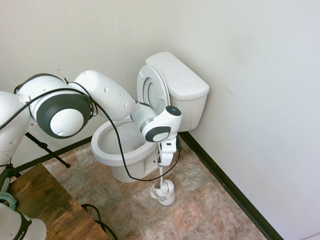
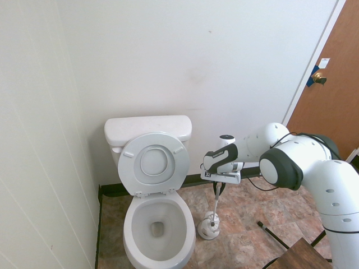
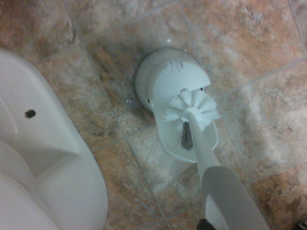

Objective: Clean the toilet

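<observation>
Bathroom floor of mottled brown tile ran up to white walls, with the toilet standing against the back wall, its seat and lid tipped up against the tank and the bowl open. Just beside the bowl, on the floor, sat a small white brush holder.

The pincer pointed straight down over that holder and was clamped on the handle of a toilet brush. From the wrist view the bristle head sat right at the holder's opening, partly in it; whether it was fully seated could not be told.

Judged from this alone, the step in hand concerned the brush at its holder: either drawing it out to scrub or setting it back after scrubbing, and the pictures did not settle which. No water marks or suds in the bowl were clear enough to decide.

If scrubbing was still due, the next move would call for a straight lift to clear the holder, then a sideways carry over the rim and a tilt into the bowl. If the brush was going home, it would need a gentle push down before the pincer let go.
</observation>
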Available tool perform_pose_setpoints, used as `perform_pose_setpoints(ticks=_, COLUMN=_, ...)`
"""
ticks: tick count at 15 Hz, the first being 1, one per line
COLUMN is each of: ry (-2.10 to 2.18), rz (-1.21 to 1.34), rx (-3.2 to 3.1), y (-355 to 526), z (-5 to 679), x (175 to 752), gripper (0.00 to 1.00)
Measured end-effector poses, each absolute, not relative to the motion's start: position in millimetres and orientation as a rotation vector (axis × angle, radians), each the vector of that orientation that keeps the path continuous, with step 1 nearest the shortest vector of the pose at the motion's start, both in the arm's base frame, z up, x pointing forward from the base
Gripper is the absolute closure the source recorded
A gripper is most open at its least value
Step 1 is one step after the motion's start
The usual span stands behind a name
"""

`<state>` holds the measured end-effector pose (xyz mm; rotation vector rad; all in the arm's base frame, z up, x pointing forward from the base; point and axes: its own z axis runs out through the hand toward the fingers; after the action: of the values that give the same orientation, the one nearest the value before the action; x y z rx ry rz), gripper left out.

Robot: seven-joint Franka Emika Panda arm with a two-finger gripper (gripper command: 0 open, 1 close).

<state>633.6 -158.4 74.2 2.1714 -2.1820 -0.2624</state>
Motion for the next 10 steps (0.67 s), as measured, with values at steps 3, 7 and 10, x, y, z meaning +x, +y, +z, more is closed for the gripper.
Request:
perform_pose_setpoints(ticks=3, ry=-2.195, rz=-0.307, rx=2.149, y=-175, z=46, x=651, gripper=1.00)
perform_pose_setpoints(ticks=7, ry=-2.199, rz=-0.355, rx=2.132, y=-192, z=9, x=671, gripper=1.00)
perform_pose_setpoints(ticks=10, ry=-2.205, rz=-0.386, rx=2.110, y=-198, z=-4, x=685, gripper=1.00)
